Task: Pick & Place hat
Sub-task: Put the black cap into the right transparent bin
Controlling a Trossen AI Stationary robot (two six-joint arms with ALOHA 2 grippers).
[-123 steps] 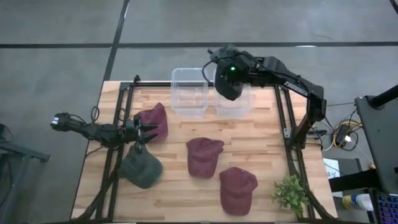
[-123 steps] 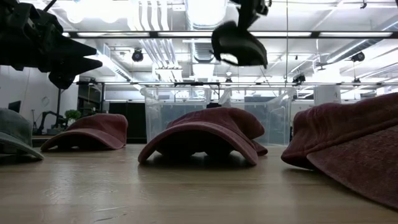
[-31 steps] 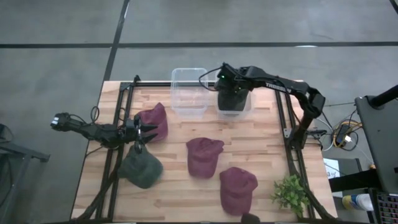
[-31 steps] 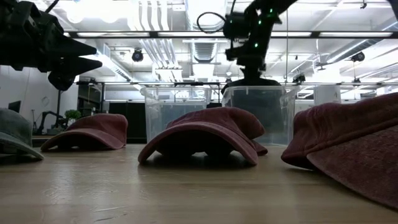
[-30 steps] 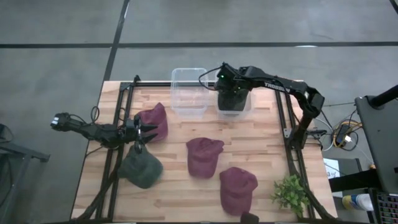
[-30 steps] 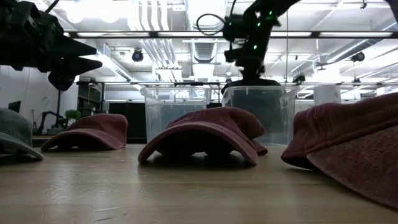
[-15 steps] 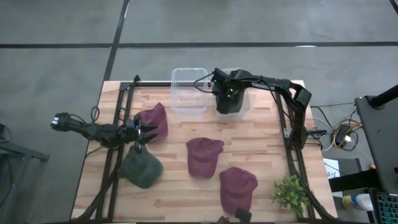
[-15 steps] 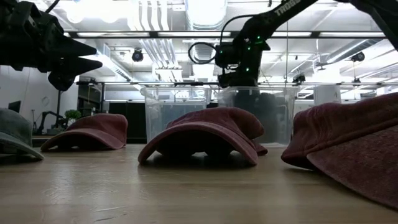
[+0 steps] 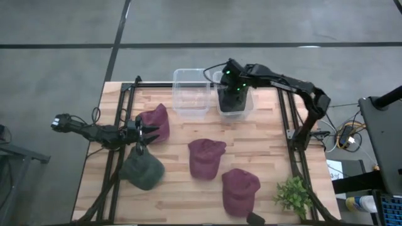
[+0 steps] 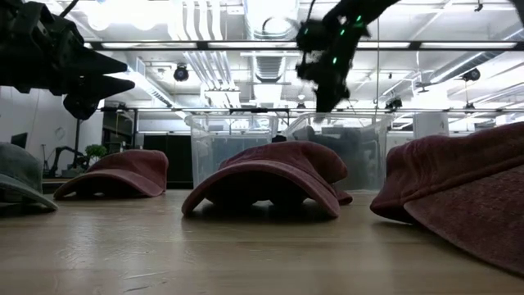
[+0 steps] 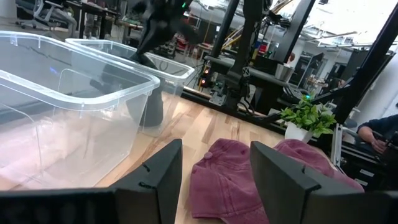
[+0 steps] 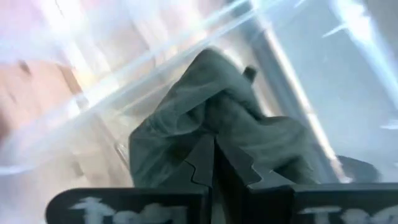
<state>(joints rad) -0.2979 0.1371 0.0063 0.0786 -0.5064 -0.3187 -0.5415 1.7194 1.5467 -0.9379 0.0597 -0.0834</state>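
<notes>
The right gripper hangs above the right-hand clear bin at the far edge of the wooden table; in the right wrist view its two dark fingers are pressed together with nothing visible between them, and a dark green hat lies crumpled inside the bin just past the fingertips; whether the fingertips touch the hat cannot be told. In the low view the right gripper is just above the bin rim.

A second clear bin stands just beside the first, to its left, and appears to hold nothing.

The left gripper waits over the left side of the table, its fingers spread apart and holding nothing; it hovers next to a maroon hat near the left edge, with another dark green hat on the table just nearer the front.

Two further maroon hats rest on the table: one at the centre, one toward the front right; they lie near each other but apart.

A small green plant stands at the front right corner of the table.
</notes>
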